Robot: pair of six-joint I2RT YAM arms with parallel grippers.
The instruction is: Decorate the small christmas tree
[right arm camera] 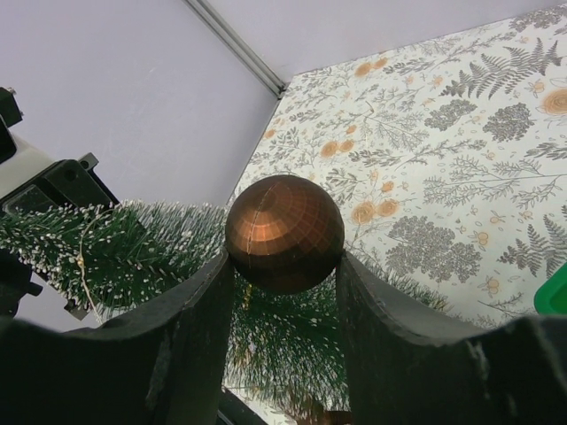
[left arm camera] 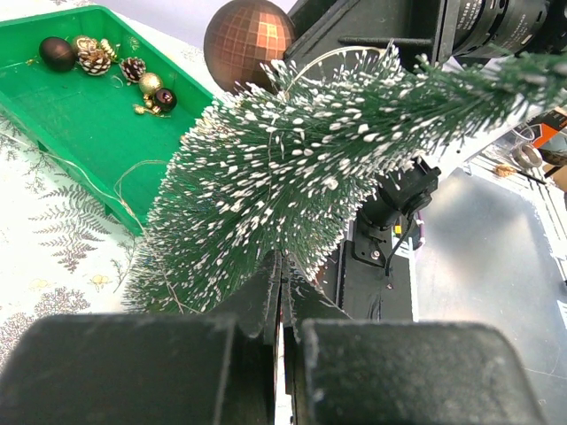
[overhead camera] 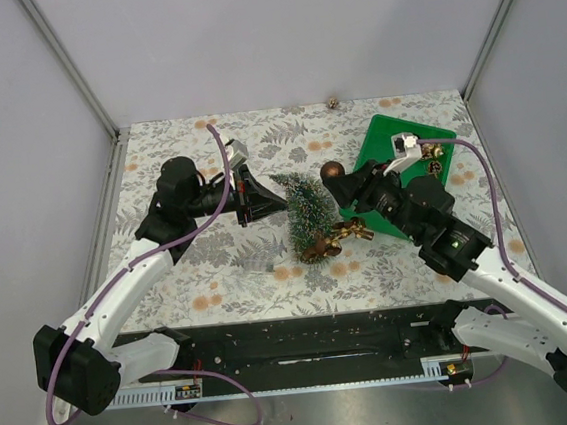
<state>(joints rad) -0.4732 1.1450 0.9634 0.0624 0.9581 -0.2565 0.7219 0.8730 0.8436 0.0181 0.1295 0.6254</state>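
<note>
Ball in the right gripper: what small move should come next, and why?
Probably ease the right gripper a little toward the tree, so the ball settles among the bristles. The ball is clamped in that gripper close beside the tree but not lodged in it, while the left gripper, shut on the tree, holds it tilted.

We find no legible text, number, brand name or sign in any of the three views. In the left wrist view, an orange patch (left arm camera: 551, 122) at the right edge may be a label, but it is too blurred for us to make out any characters.
</note>
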